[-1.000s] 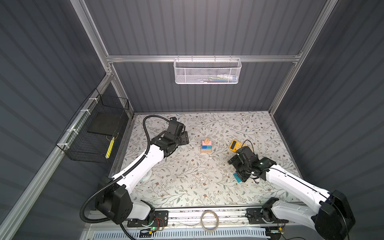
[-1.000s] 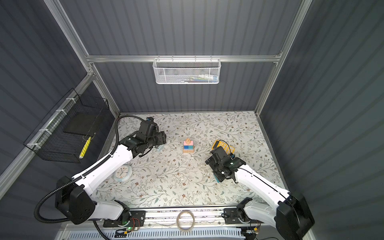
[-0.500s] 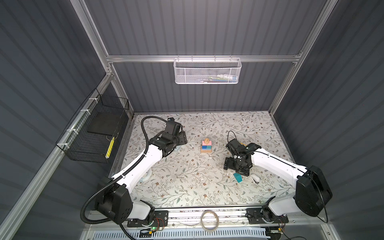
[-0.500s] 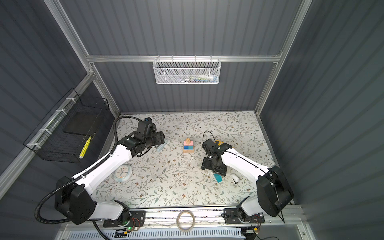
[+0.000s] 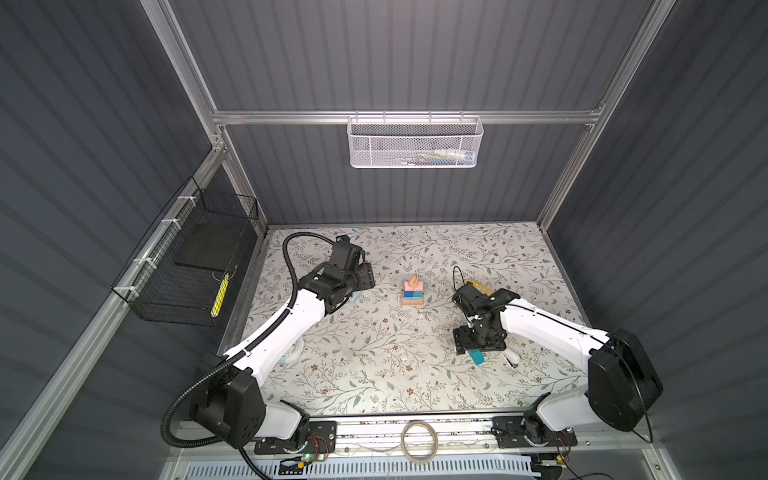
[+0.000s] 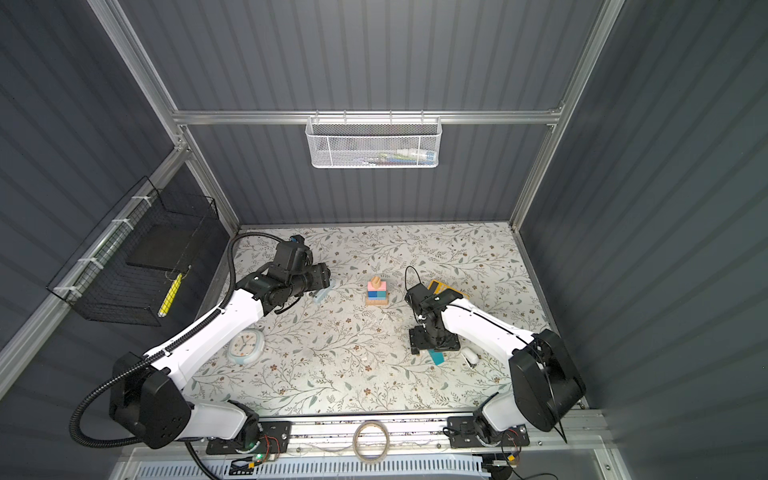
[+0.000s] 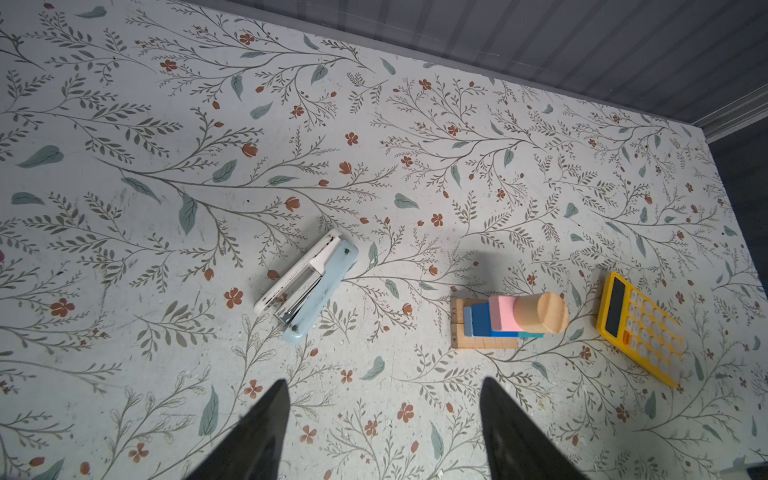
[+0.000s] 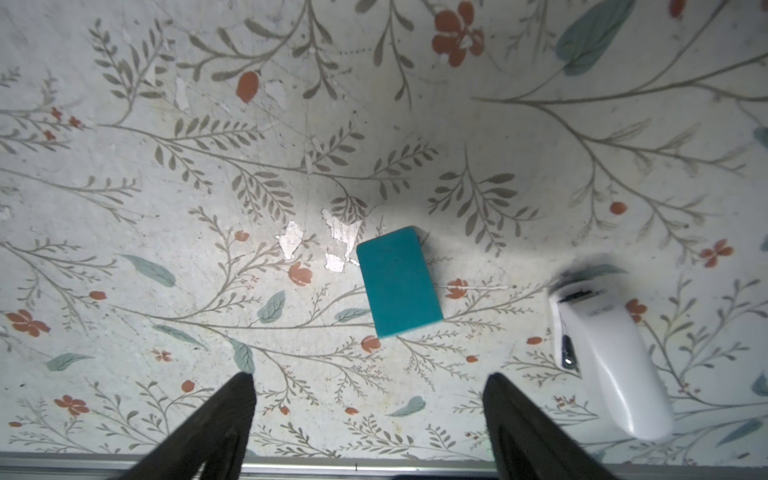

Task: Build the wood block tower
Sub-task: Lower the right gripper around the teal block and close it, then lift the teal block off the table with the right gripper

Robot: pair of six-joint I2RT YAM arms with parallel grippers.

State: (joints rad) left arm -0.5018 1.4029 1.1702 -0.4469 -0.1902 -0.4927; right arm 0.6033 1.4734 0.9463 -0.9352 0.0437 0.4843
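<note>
While left fingers (image 7: 262,428) stay wide, right arm (image 5: 540,328) swung inward, right fingers (image 8: 220,419) wide over teal block (image 8: 399,282)

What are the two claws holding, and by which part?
Nothing. The left gripper and right gripper are both open and empty; the teal block lies loose on the table.

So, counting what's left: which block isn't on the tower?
The teal block, lying alone by the right gripper; the rest are stacked in the tower.
</note>
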